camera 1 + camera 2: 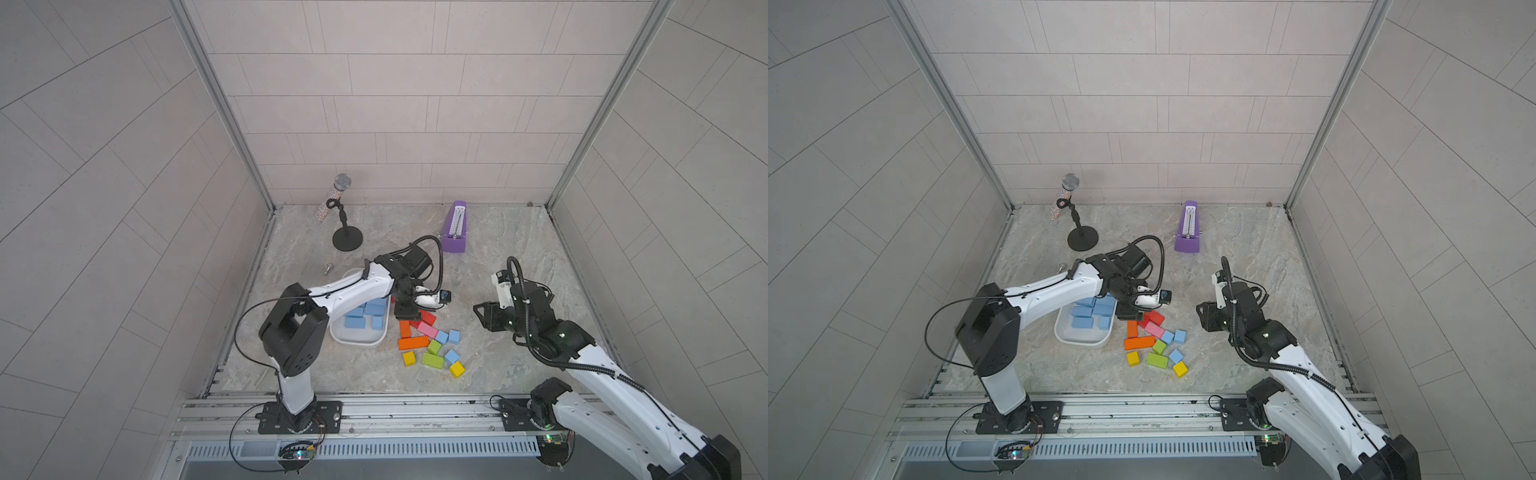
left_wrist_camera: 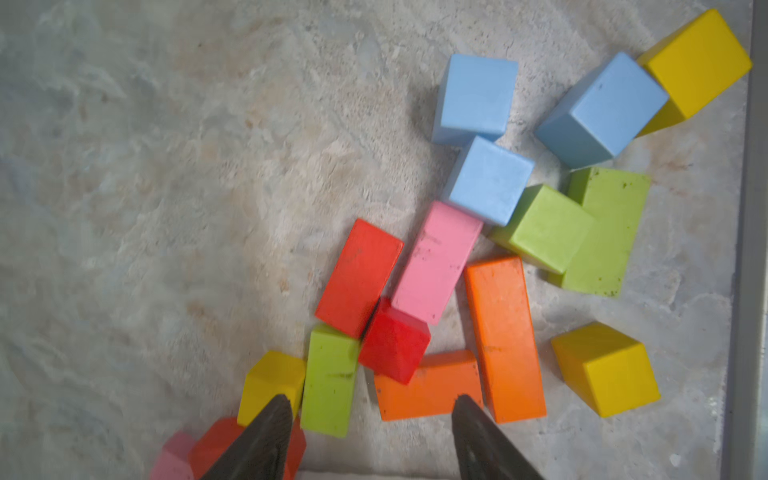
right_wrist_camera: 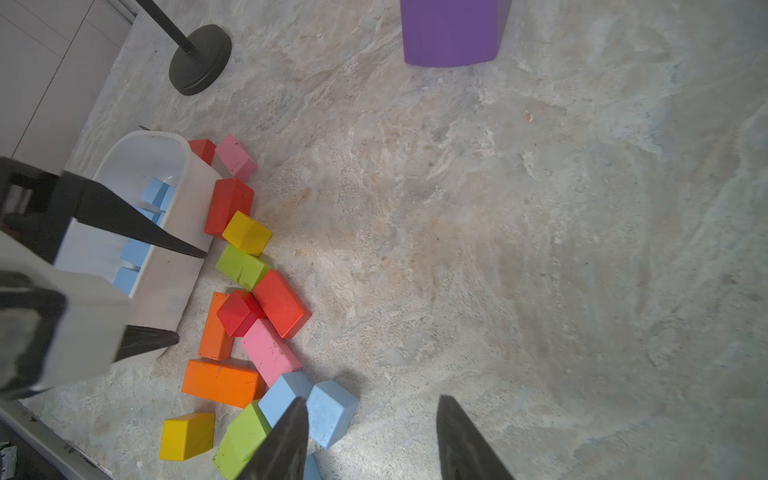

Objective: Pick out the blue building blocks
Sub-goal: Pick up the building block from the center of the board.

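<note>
Hovering, left tool (image 2: 372,401) and right tool (image 3: 372,400) stand spread, empty; three matte sky-blue cubes (image 1: 454,336) lie four o'clock of white plastic tray (image 1: 357,342).

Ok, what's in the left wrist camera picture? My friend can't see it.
Three light blue blocks sit on a marbled table, on the side of a jumble of red, pink, orange, green and yellow blocks farthest from the camera. Two dark jaws poke into the picture, apart and holding nothing.

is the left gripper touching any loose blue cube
Apart: the left wrist view shows the pink block between the left gripper and the blue cubes.
</note>
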### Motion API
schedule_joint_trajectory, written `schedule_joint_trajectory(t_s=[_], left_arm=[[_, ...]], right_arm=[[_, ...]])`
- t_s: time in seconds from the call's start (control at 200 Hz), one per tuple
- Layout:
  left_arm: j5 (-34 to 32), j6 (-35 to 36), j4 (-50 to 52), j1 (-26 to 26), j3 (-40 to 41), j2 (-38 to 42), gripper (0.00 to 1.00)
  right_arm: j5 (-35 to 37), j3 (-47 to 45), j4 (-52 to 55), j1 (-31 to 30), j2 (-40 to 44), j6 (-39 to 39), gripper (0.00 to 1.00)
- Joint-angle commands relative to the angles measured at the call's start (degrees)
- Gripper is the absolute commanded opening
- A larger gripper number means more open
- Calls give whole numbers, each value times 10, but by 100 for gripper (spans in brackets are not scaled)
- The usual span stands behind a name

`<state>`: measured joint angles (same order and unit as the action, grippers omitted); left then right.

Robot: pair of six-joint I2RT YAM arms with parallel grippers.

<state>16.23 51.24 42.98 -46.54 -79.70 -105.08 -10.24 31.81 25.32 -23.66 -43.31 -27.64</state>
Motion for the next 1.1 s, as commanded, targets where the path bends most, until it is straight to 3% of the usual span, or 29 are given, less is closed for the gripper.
schedule_joint_trajectory(t_s=[0.0,0.335,0.831,0.911,1.096], left_arm=[[-23,23,25,-31,-44,-41,66],[-52,31,32,-89,-65,-98,66],[-5,-25,10,-110,-68,-132,66],[5,-26,9,-111,-71,-136,64],[25,-27,9,-111,-79,-140,48]], right_arm=[[27,-5,34,3,26,4,52],[38,-8,66,3,63,10,53],[34,-11,67,2,78,6,53],[34,-13,68,3,83,3,53],[32,-13,75,3,95,0,52]])
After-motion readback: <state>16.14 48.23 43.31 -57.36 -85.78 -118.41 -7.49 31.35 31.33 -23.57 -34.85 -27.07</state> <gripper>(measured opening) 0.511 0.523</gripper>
